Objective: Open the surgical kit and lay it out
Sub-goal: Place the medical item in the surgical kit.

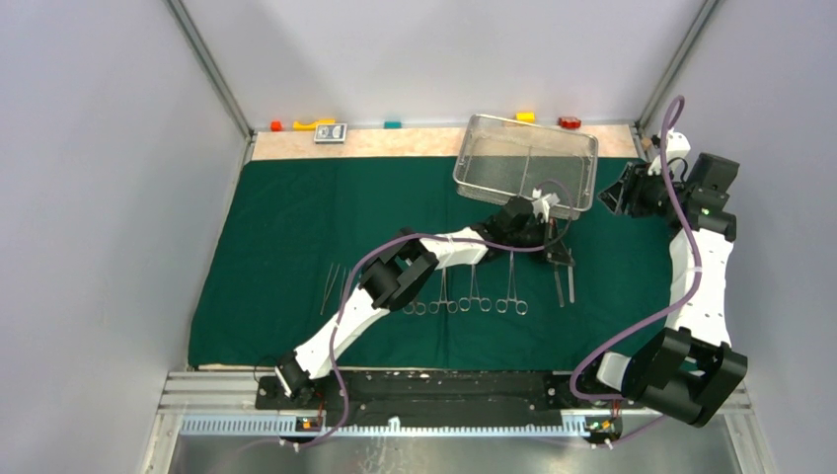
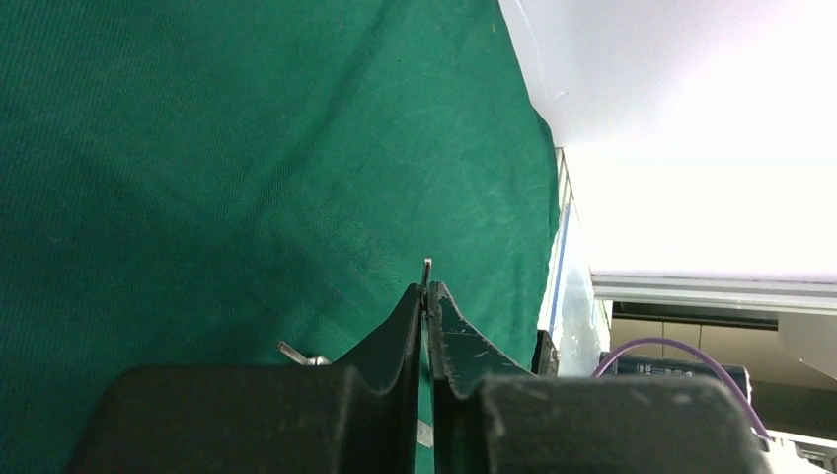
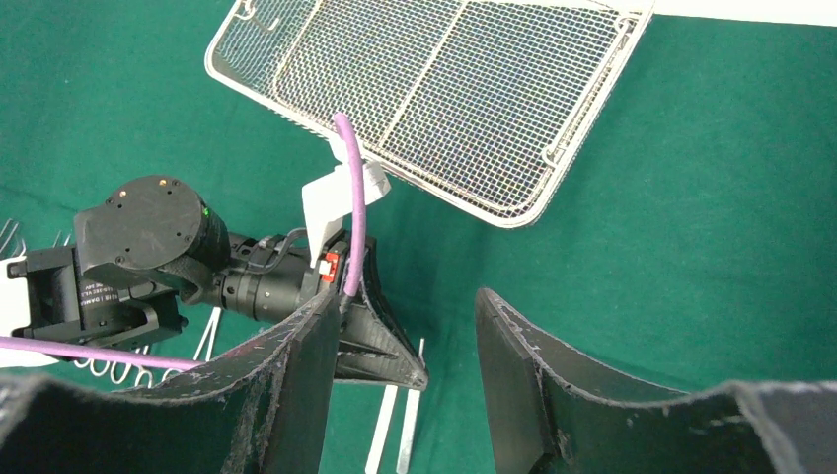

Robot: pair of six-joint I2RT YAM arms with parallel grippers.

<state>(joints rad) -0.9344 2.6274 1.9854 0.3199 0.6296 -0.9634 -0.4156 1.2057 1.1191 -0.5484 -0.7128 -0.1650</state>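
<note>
- A scalpel handle is pinched in my left gripper point(image 2: 426, 291), low over the cloth point(image 1: 296, 227), right of the clamps point(image 1: 464, 304).
- My right gripper point(image 3: 407, 296) hangs apart and empty near the tray point(image 1: 526, 163).
- I'd set it flat, parallel to the row, then release gently.

We see our left gripper point(image 2: 427, 291) pinching the thin tip of a steel instrument point(image 2: 426, 266) between nearly closed fingers, low over the dark green cloth point(image 2: 197, 148); a purple cable point(image 2: 681, 347) curves at right.
</note>
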